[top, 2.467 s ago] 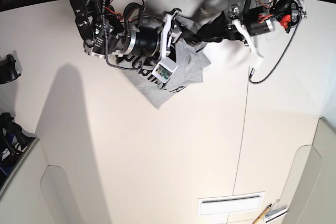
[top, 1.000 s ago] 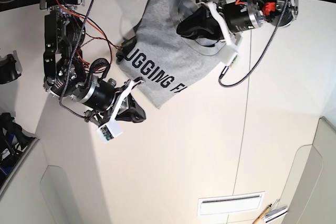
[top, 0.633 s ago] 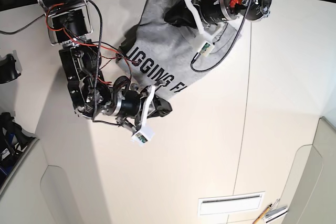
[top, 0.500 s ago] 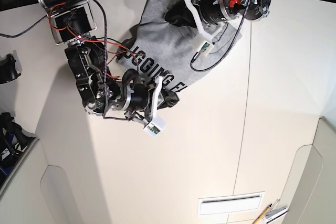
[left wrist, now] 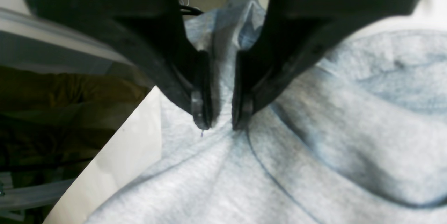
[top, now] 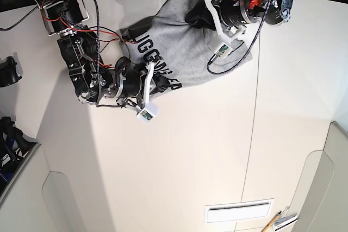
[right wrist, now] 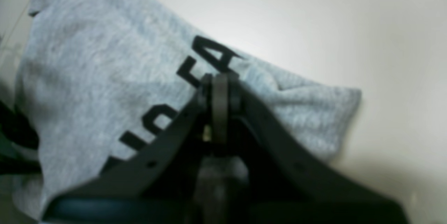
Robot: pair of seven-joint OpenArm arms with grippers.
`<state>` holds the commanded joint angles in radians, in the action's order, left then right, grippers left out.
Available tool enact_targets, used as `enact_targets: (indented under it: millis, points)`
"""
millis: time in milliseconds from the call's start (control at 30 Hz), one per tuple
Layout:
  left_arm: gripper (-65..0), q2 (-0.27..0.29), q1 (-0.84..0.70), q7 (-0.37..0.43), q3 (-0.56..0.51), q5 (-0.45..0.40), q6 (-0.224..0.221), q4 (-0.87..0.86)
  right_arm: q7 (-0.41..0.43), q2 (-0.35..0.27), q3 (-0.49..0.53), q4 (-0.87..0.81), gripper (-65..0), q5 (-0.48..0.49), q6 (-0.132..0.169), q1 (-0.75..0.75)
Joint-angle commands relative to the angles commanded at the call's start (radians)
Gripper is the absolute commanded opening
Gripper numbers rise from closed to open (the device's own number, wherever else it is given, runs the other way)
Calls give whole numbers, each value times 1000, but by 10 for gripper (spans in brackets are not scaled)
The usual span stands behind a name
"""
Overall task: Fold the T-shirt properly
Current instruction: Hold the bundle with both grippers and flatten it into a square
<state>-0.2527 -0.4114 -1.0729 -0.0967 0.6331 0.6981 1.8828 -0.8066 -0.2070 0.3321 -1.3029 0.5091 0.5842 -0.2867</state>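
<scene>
T-shirt (top: 179,42): rumpled on the white desk (top: 190,156), at its far edge, lettering up.
Left end effector (left wrist: 220,124): pinching a grey fold of it.
Right end effector (right wrist: 218,91): pressed together, pinching the printed edge.

The table (top: 179,167) is white and smooth, with a thin seam running down its right part. The grey T-shirt (top: 185,52) lies on it near the far edge, rumpled, with black letters facing up. One corner of the shirt reaches the seam. The near part of the table is bare.
</scene>
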Motion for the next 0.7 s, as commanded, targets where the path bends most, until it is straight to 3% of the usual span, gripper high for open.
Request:
enact_targets:
  millis: [300, 433, 633, 700]
  points:
    - [-532, 0, 87, 0, 0, -128, 0, 0, -51, -80, -8, -17, -650, 75, 0, 18]
    - [-532, 0, 143, 5, 0, -169, 0, 0, -82, -81, -39, -18, -650, 82, 0, 18]
    - [-532, 0, 198, 82, 0, -288, -45, -3, -132, -81, -91, -21, -650, 173, 1, 30]
    - [-532, 0, 219, 94, 0, -290, -45, -19, -132, -81, -110, -42, -650, 180, 16, 59]
